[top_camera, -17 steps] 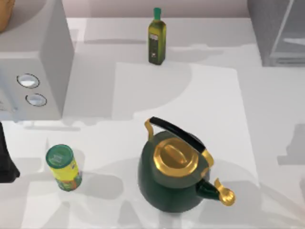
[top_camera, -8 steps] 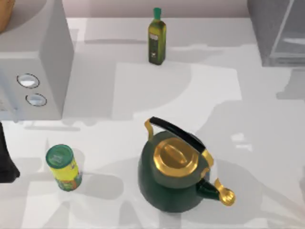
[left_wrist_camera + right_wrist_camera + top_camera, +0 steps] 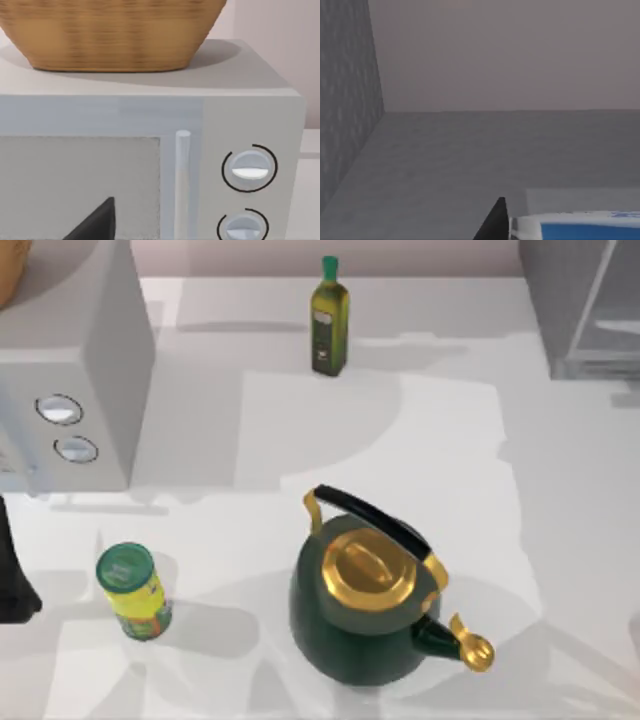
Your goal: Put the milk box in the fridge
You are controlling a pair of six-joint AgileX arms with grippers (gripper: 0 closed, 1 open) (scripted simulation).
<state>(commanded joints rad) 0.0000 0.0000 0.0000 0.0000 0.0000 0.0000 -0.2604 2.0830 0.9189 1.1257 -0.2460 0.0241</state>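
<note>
The milk box [image 3: 580, 226] shows its blue top and white edge at the near edge of the right wrist view. My right gripper [image 3: 560, 236] is shut on it, with one dark fingertip [image 3: 495, 221] against its side. Around them are the fridge's grey inner side wall [image 3: 345, 125], floor and back wall. From above, the fridge [image 3: 580, 310] is the grey cabinet with a pale panel at the table's back right corner. My left gripper [image 3: 95, 222] is parked at the table's left edge, in front of the grey box appliance.
A dark green kettle [image 3: 365, 605] with gold lid and spout stands at front centre. A green-lidded yellow can [image 3: 132, 592] is front left, an oil bottle [image 3: 328, 318] at the back. The two-dial appliance [image 3: 70, 370] carries a wicker basket [image 3: 110, 32].
The arm's shadow on the table's right side has slid back toward the fridge. Kettle, can, bottle and my left arm have not moved.
</note>
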